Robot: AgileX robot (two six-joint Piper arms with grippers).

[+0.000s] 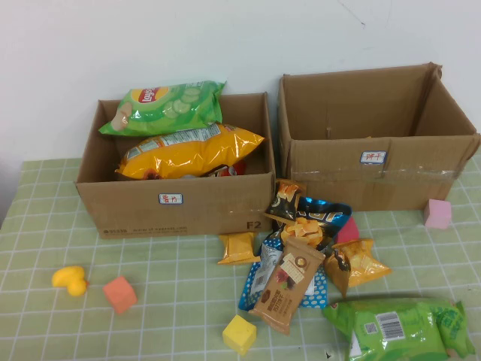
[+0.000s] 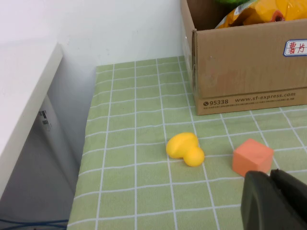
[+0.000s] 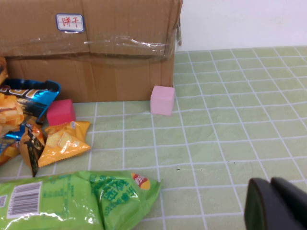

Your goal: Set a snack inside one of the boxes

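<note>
Two cardboard boxes stand at the back. The left box [image 1: 180,203] holds a green chip bag [image 1: 165,105] and a yellow chip bag [image 1: 192,150]. The right box [image 1: 376,177] shows nothing inside. A pile of small snack packs [image 1: 301,256] lies in front between them, with a brown bar pack [image 1: 289,284] on top. A large green snack bag [image 1: 402,329] lies at the front right and shows in the right wrist view [image 3: 76,203]. My left gripper [image 2: 271,177] is shut and empty, in front of an orange cube [image 2: 252,157]. My right gripper [image 3: 271,184] is shut and empty over bare cloth. Neither arm shows in the high view.
A yellow toy [image 1: 70,280], an orange cube [image 1: 120,293], a yellow cube [image 1: 239,334] and a pink cube [image 1: 437,213] lie on the green checked cloth [image 1: 165,316]. A red cube [image 3: 61,112] sits by the pile. The table's left edge [image 2: 81,163] drops off beside a white shelf.
</note>
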